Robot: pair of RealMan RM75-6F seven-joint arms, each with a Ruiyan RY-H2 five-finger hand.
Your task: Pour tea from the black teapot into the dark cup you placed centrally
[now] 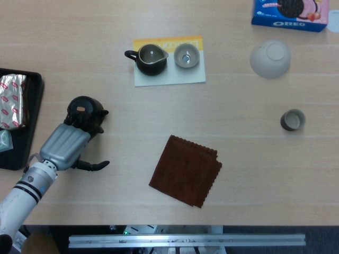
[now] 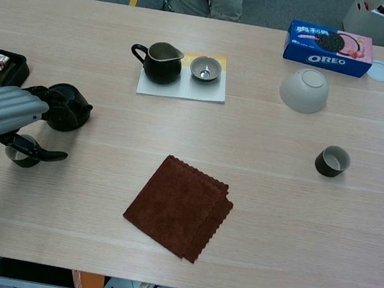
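The black teapot (image 1: pixel 85 111) is found near the left edge of the worktop (image 1: pixel 238 174), just right of a black tray (image 1: pixel 24 127). It is upright, with its lid on top. A small dark cup (image 2: pixel 21 150) is seen in the chest view just in front of the teapot, closer to the front edge. It is partly hidden under the left hand (image 1: pixel 66 145). No cup is seen in the middle of the worktop, so it cannot be told for sure which cup the tea is meant for. Another dark cup (image 1: pixel 292 119) is far off near the right edge.

The teapot lies just past the fingertips of the left hand, toward the back edge. The fingers are curled down at the teapot's near side and seem to be touching it, but a firm hold cannot be made out. The thumb is stuck out to the side, apart from the fingers. The left hand is much the nearer one. The right hand is not seen in either view.

A brown cloth (image 1: pixel 185 170) is laid in the middle, toward the front edge.
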